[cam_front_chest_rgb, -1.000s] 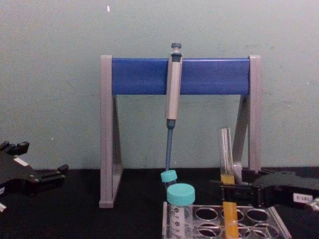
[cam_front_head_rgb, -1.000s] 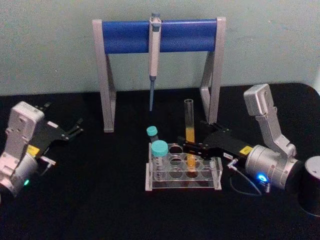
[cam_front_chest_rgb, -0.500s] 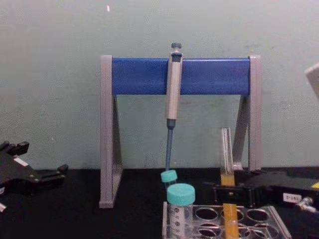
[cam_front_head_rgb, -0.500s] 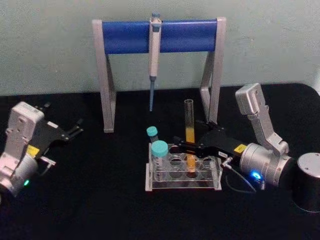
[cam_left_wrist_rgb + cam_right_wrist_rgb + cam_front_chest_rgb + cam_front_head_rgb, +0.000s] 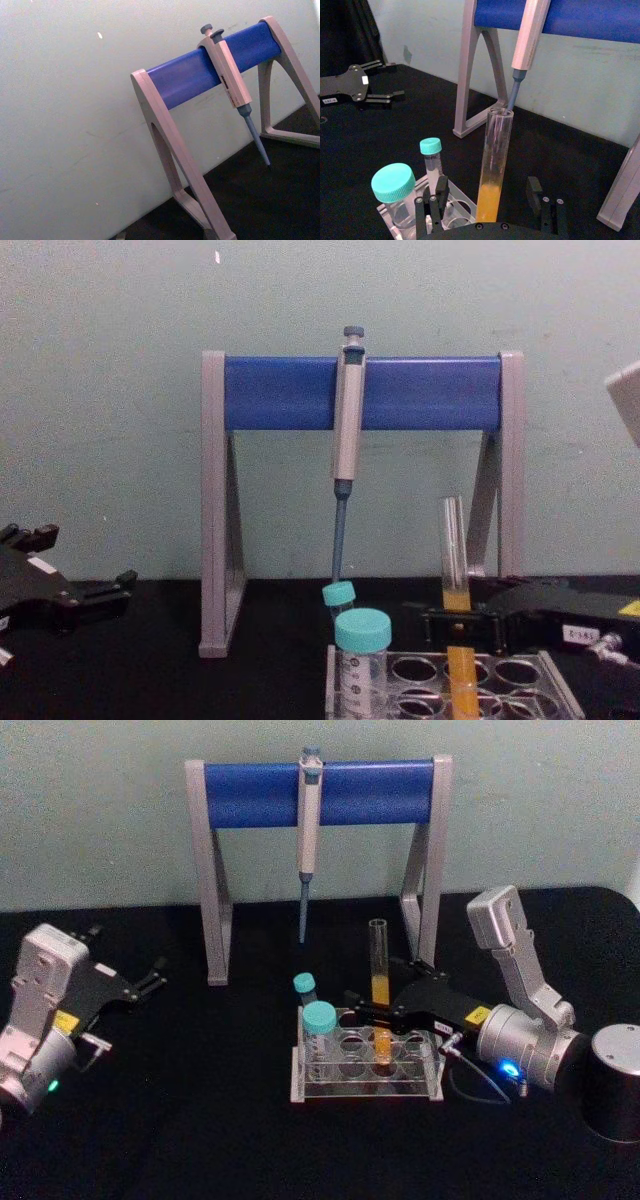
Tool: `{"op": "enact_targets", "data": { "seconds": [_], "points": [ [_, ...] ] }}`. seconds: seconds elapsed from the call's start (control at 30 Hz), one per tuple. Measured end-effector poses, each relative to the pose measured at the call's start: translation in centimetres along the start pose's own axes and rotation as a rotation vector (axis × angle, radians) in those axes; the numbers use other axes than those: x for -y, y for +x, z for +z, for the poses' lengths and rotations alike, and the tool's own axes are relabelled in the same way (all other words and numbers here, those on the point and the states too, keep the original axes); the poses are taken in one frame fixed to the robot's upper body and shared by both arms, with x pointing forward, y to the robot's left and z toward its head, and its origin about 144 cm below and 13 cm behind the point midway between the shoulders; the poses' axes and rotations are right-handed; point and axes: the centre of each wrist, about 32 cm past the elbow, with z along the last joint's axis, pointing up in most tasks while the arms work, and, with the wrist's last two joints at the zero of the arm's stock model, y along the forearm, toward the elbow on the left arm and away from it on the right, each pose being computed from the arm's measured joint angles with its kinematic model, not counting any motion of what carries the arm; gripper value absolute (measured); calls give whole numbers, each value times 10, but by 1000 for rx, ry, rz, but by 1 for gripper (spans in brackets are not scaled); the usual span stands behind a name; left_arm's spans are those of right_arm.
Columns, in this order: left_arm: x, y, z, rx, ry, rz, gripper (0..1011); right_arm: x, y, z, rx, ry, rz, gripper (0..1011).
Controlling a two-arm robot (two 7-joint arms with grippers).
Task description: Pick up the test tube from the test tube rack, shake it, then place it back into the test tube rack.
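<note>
From the head camera, the test tube [image 5: 378, 982] stands upright in a hole of the test tube rack [image 5: 432, 1065], near the middle of the black counter [image 5: 200, 1120], with orange-yellow liquid in its lower half. Two teal-capped tubes [image 5: 318, 1020] fill the rack's left end. The right gripper [image 5: 376, 992] reaches in from the counter's right side, low over the rack and level with the liquid. The left gripper [image 5: 130, 948] sits by the left edge, well away, with its fingers spread and nothing in them. Toward the back edge is the blue-and-grey pipette stand [image 5: 250, 792], with a grey pipette [image 5: 308, 825] hanging from its bar.

The left wrist camera looks at the stand and pipette against the pale wall.

From the right wrist camera, the tube rises between the two black fingers [image 5: 440, 192]. They are parted, with a clear gap on each side of the glass.

From the chest camera, the fingers cross in front of the tube just above the rack's top, and the tube's open mouth is well above them.
</note>
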Motion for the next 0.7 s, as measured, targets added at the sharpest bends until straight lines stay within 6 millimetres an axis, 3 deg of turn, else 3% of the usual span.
{"op": "enact_targets", "data": {
  "seconds": [0.2, 0.47, 0.7],
  "points": [
    [0, 0, 0, 0, 0, 0, 1001, 0, 0, 0, -1, 1, 0, 983],
    [0, 0, 0, 0, 0, 0, 1001, 1, 0, 0, -3, 1, -1, 789],
    [0, 0, 0, 0, 0, 0, 1002, 1, 0, 0, -4, 1, -1, 559]
  ]
}}
